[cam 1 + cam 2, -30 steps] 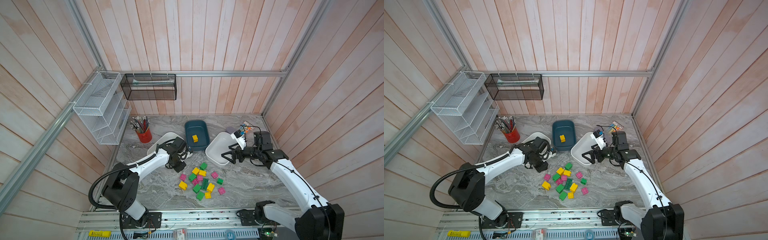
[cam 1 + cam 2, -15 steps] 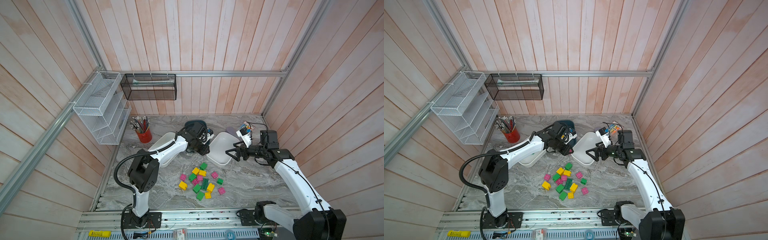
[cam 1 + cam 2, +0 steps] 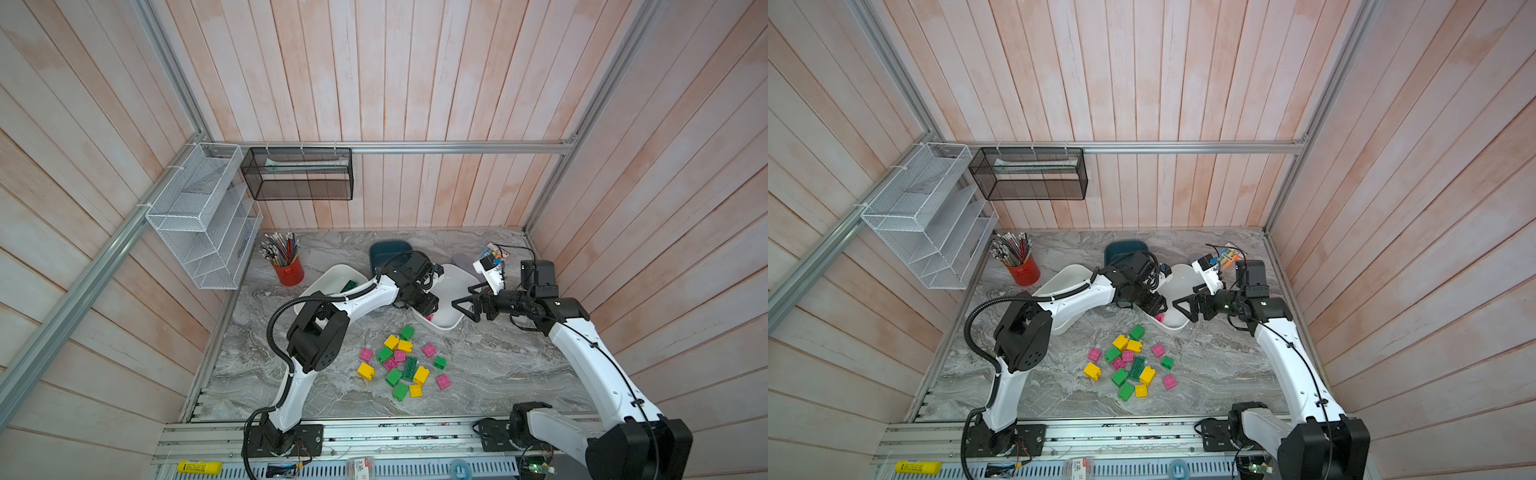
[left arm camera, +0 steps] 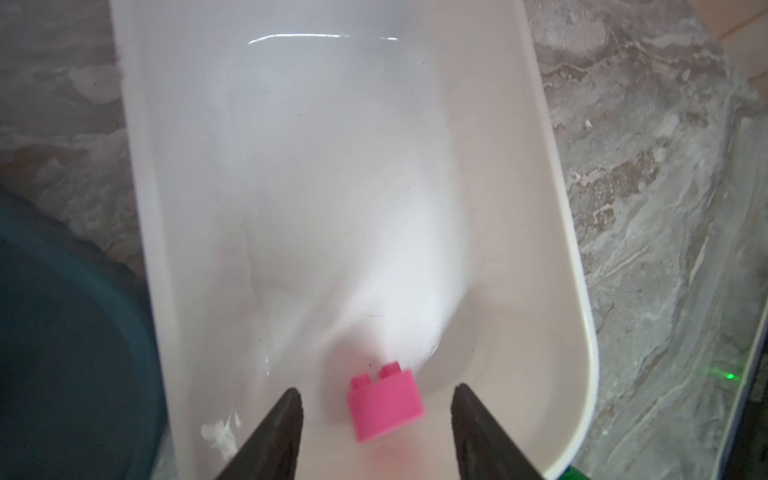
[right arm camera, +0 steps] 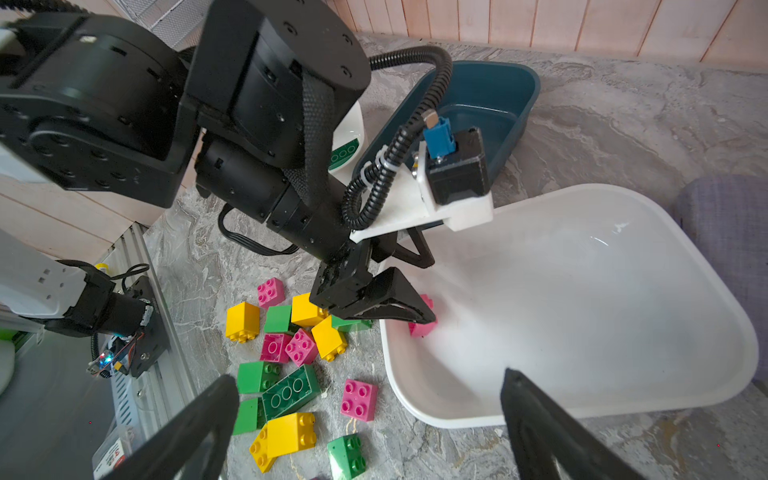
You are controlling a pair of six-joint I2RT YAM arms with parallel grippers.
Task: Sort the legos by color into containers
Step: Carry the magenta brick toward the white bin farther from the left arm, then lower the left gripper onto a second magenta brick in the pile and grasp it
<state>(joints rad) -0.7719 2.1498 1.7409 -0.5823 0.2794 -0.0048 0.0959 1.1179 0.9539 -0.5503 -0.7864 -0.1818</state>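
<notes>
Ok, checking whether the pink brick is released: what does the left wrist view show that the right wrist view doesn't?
Left wrist only: the pink brick lying free between the left gripper's parted fingertips. Right wrist only: the unsorted bricks, and a green brick in the other white tub. Both: the white tub, teal tub, that pink brick.

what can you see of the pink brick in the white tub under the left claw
The pink brick is a small, glossy plastic block with two studs showing on one face, apparently tipped on its side. It sits inside the white tub, near a rounded end, tinting the floor beneath it pink. The left claw hangs open around it, with a gap on either side, not touching.
</notes>
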